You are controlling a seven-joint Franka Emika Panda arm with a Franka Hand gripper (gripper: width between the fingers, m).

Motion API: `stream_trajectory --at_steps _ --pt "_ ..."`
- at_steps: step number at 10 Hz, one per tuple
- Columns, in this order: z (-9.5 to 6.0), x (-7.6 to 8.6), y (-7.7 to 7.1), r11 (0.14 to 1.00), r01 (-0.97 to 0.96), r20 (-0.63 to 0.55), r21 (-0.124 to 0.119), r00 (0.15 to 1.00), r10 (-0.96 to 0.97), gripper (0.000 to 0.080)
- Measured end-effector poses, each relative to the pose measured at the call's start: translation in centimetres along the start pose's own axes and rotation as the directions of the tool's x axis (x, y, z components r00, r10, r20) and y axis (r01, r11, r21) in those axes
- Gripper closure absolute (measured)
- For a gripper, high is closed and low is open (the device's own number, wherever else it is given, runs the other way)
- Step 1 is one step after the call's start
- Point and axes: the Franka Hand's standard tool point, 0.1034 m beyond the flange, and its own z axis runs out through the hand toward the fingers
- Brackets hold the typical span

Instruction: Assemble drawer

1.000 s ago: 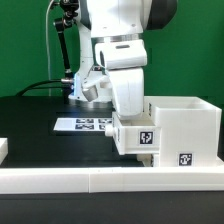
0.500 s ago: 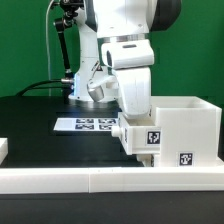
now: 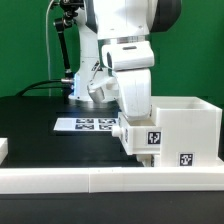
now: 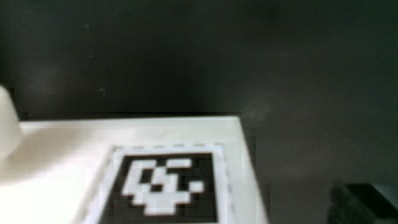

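Observation:
The drawer's tall white shell [image 3: 186,122] stands at the exterior view's right, with a square tag low on its front. A white tray [image 3: 142,138] with its own tag sits against the shell's left side, and I cannot tell how far it is in. My gripper [image 3: 131,117] is directly above and behind this tray, its fingertips hidden by it. The wrist view shows a white tagged surface [image 4: 71,150] close below on the black table, and one dark finger [image 4: 375,204] at the corner, apart from it. The other finger is out of view.
The marker board [image 3: 84,124] lies flat on the black table behind the tray. A long low white border rail [image 3: 90,181] runs along the front. A small white piece [image 3: 3,150] shows at the left edge. Cables and a stand [image 3: 66,60] are at the back.
The arm and the tagged tray shifted a little toward the exterior view's right, closer to the shell, then held still.

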Motion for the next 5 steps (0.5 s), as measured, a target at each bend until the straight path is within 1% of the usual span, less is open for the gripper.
stream_trajectory --at_steps 1,2,3,4,5 --pt "-0.2 0.0 0.1 1.0 0.0 0.001 -0.003 1.0 0.0 0.0184" --pt "-0.6 -0.1 0.2 1.0 0.0 0.004 -0.006 1.0 0.0 0.0156" --pt "-1.3 -0.1 0.4 1.0 0.002 0.008 -0.009 1.0 -0.002 0.0152" --pt "-2.0 -0.1 0.7 1.0 0.003 0.013 -0.019 1.0 -0.002 0.0152" --pt "-3.1 -0.2 0.9 1.0 0.0 0.021 -0.02 1.0 0.0 0.0151"
